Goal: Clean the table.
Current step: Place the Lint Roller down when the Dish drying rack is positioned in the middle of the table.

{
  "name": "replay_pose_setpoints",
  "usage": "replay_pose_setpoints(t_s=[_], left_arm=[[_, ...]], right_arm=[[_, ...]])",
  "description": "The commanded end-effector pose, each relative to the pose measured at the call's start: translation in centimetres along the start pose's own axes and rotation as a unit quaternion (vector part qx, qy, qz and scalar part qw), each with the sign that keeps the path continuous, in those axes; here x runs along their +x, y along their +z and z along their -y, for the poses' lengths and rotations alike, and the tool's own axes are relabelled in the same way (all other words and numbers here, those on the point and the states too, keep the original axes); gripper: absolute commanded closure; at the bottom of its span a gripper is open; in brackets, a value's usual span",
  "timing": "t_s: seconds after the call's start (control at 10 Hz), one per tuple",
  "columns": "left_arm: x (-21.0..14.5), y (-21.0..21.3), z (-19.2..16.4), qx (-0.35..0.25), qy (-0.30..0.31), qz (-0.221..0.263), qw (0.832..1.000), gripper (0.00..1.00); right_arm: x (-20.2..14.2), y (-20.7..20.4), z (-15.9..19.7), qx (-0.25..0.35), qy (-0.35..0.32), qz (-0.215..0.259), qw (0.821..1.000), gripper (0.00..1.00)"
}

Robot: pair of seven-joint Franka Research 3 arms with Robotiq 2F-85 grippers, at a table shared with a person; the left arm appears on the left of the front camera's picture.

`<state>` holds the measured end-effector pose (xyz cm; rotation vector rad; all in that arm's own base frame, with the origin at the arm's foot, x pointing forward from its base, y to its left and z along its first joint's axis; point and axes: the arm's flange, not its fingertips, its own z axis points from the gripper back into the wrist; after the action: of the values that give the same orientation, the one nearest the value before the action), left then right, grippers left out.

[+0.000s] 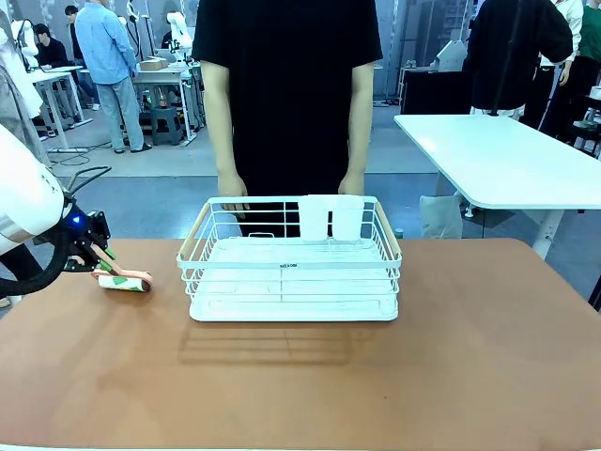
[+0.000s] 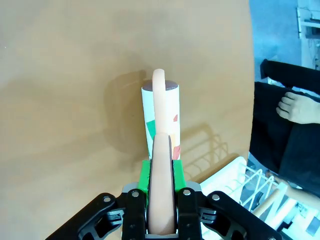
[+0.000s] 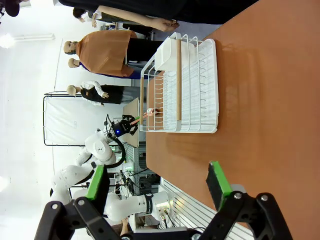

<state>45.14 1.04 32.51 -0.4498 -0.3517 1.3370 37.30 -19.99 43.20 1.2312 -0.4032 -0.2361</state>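
Observation:
A lint roller (image 1: 125, 281) with a peach handle and a white patterned roll lies on the reddish-brown table (image 1: 394, 376) at its left side. My left gripper (image 1: 101, 261) is shut on the handle. In the left wrist view the handle runs between the green pads (image 2: 144, 175), the gripper (image 2: 161, 172) clamps it, and the roll (image 2: 161, 117) rests on the table (image 2: 60, 100). My right gripper (image 3: 157, 185) hangs open above the table (image 3: 270, 100) with nothing between its fingers.
A white wire rack (image 1: 293, 272) stands at the table's middle back. A person in black stands behind it, with hands (image 1: 232, 183) at its far rim. A white-topped table (image 1: 507, 160) is at the back right. The rack's corner (image 2: 250, 195) lies close to the roller.

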Motion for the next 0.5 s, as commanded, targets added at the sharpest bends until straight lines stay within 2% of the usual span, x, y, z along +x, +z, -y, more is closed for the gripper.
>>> replay_pose_setpoints(t_s=[0.0,0.1,0.2,0.3,0.4], left_arm=[[1.1,-0.6,-1.8,0.000,-0.008,-0.015,1.000,0.48],[1.2,0.1,-1.7,-0.001,-0.011,-0.022,1.000,0.40],[1.4,0.7,-1.6,-0.006,-0.008,-0.030,1.000,0.09],[1.6,1.2,-1.6,-0.007,-0.005,-0.031,0.999,0.01],[1.4,2.1,-1.7,0.014,-0.001,-0.038,0.999,0.26]], right_arm=[[0.0,0.1,-0.3,0.006,0.002,0.002,1.000,0.00],[0.0,0.1,-0.3,0.006,0.002,0.002,1.000,0.00],[0.0,0.1,-0.3,0.006,0.002,0.002,1.000,0.00],[0.0,0.1,-0.3,0.006,0.002,0.002,1.000,0.00],[0.0,0.1,-0.3,0.006,0.002,0.002,1.000,0.00]])
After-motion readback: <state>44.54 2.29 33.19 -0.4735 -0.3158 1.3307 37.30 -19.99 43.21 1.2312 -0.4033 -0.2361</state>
